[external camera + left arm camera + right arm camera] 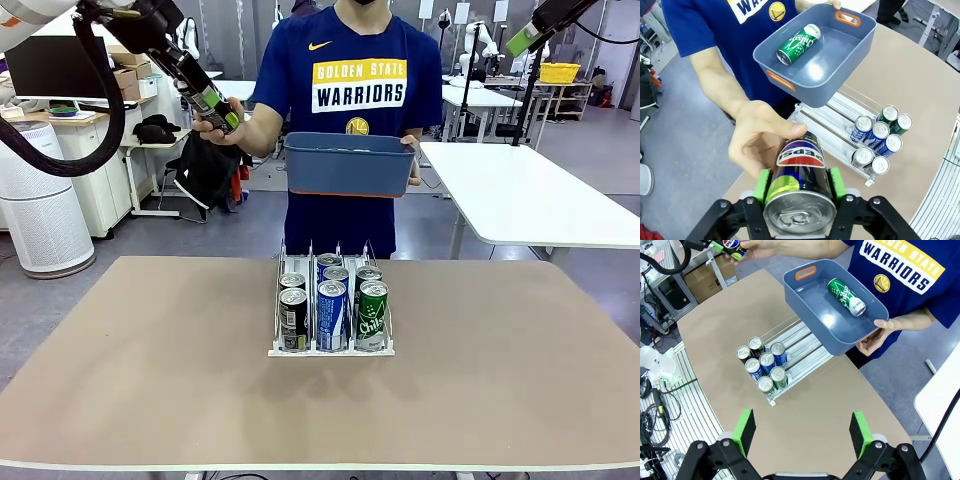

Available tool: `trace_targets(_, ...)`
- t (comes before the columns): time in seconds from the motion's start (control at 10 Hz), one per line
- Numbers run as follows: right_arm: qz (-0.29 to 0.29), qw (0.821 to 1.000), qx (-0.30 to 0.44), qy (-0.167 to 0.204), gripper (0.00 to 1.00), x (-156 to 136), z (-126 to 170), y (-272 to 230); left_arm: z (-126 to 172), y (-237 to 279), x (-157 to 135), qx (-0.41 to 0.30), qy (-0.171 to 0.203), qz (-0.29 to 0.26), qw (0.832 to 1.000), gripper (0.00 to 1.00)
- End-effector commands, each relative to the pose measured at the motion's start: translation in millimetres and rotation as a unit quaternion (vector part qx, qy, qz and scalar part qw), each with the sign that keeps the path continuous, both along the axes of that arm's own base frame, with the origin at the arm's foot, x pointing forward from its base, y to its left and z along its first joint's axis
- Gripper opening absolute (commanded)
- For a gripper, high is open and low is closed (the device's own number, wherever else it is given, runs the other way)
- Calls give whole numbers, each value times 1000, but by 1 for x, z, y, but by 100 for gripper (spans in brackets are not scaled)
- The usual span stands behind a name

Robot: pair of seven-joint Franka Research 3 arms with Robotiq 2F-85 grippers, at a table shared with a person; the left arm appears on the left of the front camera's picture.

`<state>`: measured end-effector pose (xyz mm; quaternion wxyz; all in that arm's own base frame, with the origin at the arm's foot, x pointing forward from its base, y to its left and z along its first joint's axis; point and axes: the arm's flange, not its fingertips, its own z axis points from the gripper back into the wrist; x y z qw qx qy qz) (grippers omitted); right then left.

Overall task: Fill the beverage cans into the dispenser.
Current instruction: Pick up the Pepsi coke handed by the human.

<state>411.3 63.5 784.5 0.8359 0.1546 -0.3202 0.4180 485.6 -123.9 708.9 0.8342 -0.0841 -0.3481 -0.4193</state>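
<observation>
Left tool (799,181) pinches one Pepsi can (800,162) off the counter's (150,360) far left, and the person's hand (757,137) is on it too. Right tool (802,432) is spread wide, high over the counter. Wrist views look down into the held bin (850,55), where one green can (798,44) lies flat; the front view meets its wall. Dispenser (330,350) at mid-counter holds seven cans: two black, three blue, two green.

Cans (332,300) stand in the dispenser (330,351), one can (798,44) in the bin (347,165).
</observation>
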Motion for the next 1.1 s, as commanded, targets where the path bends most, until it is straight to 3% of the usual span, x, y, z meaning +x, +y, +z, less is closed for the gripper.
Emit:
trace_targets(0.0, 1, 1000, 3, 1, 100, -2, 0, 1, 5, 4, -7, 4, 13, 5, 1000, 0)
trace_targets(0.5, 1, 1000, 3, 1, 100, -2, 0, 1, 10, 5, -7, 6, 16, 5, 1000, 0)
trace_targets(0.6, 1, 1000, 3, 1, 100, -2, 0, 1, 12, 4, -5, 5, 17, 29, 999, 0)
trace_targets(0.7, 1, 1000, 3, 1, 100, -2, 0, 1, 4, 0, -2, 4, 3, -2, 1000, 0)
trace_targets(1.0, 1, 1000, 3, 1, 100, -2, 0, 1, 4, 0, -2, 4, 3, -2, 1000, 0)
